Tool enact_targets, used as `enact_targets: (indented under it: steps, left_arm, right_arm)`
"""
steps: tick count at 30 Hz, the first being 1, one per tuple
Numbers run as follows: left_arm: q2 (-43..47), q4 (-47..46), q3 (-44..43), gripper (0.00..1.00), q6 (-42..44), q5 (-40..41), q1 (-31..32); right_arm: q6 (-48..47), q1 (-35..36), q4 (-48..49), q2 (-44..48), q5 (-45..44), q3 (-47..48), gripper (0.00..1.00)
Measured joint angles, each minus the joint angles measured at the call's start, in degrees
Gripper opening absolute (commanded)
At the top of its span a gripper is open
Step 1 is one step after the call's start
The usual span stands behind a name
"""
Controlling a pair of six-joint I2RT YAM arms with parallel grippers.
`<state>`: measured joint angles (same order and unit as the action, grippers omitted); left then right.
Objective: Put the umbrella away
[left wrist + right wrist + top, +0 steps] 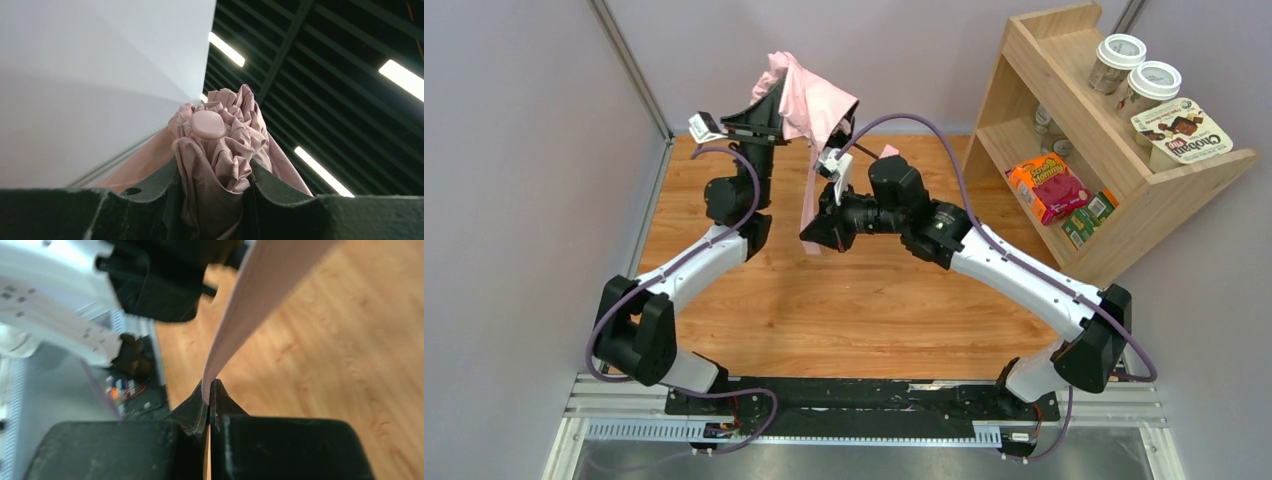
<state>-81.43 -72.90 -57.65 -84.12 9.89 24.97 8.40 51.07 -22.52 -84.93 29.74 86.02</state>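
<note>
Both jaws pinch the umbrella [809, 100], snack shelf [1169, 205] standing right.

The left claw [212, 175] hides the umbrella [220, 135] below its tip.

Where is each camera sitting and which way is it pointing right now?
Top external: above and behind the bases, looking down at the table; both arms show.
Left wrist: on the left end effector, facing up at ceiling lights; it clamps the umbrella.
Right wrist: on the right end effector, facing down at the table; it pinches a pink strap.
Shared: top external and left wrist both show the umbrella.
</note>
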Motion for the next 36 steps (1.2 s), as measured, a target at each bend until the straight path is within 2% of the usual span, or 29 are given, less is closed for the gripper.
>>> enact_targets:
  steps: [6,10,14,18,22,26,32,36]
  left_arm:
    - [-2.7,2.4,-0.2,0.00,-2.7,2.9,6.1]
    - [-0.5,3.3,0.2,0.00,-3.0,2.9,7.3]
    - [5.7,12.0,2.0,0.00,-7.1,2.6,7.2]
    - [15.5,25.4,3.5,0.00,-7.3,2.7,7.3]
    - [23.1,28.6,5.7,0.00,-6.0,4.1,7.6]
    - [22.0,28.6,6.0,0.00,-8.4,3.7,7.6]
    - [21.5,34.6,6.0,0.00,-10.0,2.4,7.7]
    - [22.1,35.3,6.0,0.00,-10.1,2.2,7.9]
  right_arm:
    - [0.3,1.0,19.2,0.0,-13.4,-9.7,0.00]
    - [2.0,1.1,27.4,1.6,-16.5,-14.9,0.00]
    - [1.8,1.6,32.0,5.4,-18.3,-20.6,0.00]
    - [1.8,0.9,30.8,8.3,-17.5,-21.8,0.00]
    - [1.7,0.5,30.6,11.0,-12.9,-21.9,0.00]
    - [2.4,0.1,31.0,11.5,-9.4,-23.1,0.00]
    - [5.7,-0.8,32.3,14.3,-6.6,-28.6,0.00]
    - [10.3,-0.6,36.8,16.4,-4.2,-32.0,0.00]
